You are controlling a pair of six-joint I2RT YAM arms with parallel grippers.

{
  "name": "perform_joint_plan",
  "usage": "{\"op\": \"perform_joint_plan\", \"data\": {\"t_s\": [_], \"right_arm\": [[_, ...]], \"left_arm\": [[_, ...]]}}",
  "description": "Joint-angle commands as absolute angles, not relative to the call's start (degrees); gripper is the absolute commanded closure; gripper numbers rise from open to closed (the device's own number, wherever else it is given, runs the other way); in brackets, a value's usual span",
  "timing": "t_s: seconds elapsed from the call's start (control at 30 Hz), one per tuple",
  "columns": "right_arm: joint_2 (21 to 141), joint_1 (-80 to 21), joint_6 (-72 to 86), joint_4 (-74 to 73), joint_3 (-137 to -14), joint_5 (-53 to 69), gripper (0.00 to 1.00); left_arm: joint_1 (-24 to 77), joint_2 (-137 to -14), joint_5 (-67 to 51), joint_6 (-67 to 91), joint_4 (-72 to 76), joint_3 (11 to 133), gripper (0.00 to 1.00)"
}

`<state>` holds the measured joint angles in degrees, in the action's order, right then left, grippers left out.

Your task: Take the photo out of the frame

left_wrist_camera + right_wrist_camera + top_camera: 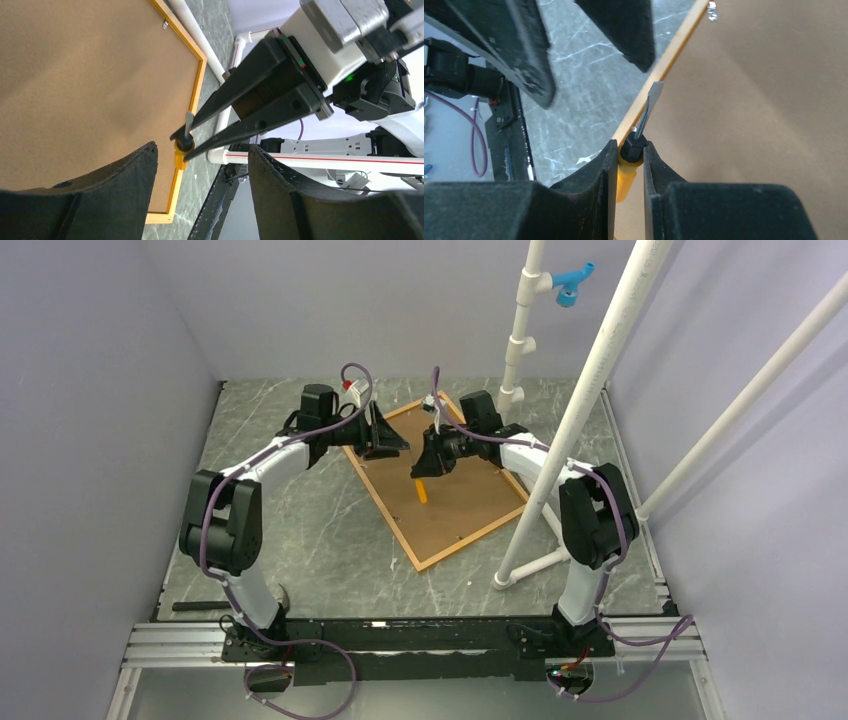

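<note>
Frame (670,58) (brown backing (749,125) up) under right hand (630,147), clamped on screwdriver (625,180); left hand (202,148) agape, empty, near frame edge.

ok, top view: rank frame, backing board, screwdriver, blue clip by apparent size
frame
backing board, just smaller, inside it
screwdriver and blue clip: similar; clip mounted higher, screwdriver partly hidden, so unranked

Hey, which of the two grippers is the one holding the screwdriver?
The right gripper: it is clamped on the orange-handled screwdriver over the brown backing board. The left gripper stands open and empty.
</note>
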<state>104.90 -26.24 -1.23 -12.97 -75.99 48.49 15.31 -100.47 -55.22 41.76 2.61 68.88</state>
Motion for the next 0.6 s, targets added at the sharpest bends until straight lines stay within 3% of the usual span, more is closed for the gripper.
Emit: {"op": "perform_joint_plan", "data": {"t_s": [0.0,0.2,0.3,0.47,0.57], "right_arm": [[103.3,-27.7,-1.7,-9.9,-76.9,53.0,1.00],[102.9,-28.9,-1.0,-8.9,-77.0,51.4,1.00],[102.0,-29.2,-0.1,-7.4,-76.4,50.2,1.00],[100.4,-29.3,2.6,-4.7,-74.8,47.2,1.00],[99.6,-29.5,3.7,-3.9,-73.8,44.6,1.00]], "left_arm": [[16.4,-101.5,-56.1,42.3,4.1,69.0,0.31],[18.3,-101.8,-54.7,40.3,1.7,69.5,0.44],[18.7,-102.0,-54.5,40.7,1.7,69.2,0.60],[19.1,-101.7,-54.1,40.7,1.6,68.8,0.75],[19.1,-101.4,-53.9,40.5,1.5,68.8,0.94]]}}
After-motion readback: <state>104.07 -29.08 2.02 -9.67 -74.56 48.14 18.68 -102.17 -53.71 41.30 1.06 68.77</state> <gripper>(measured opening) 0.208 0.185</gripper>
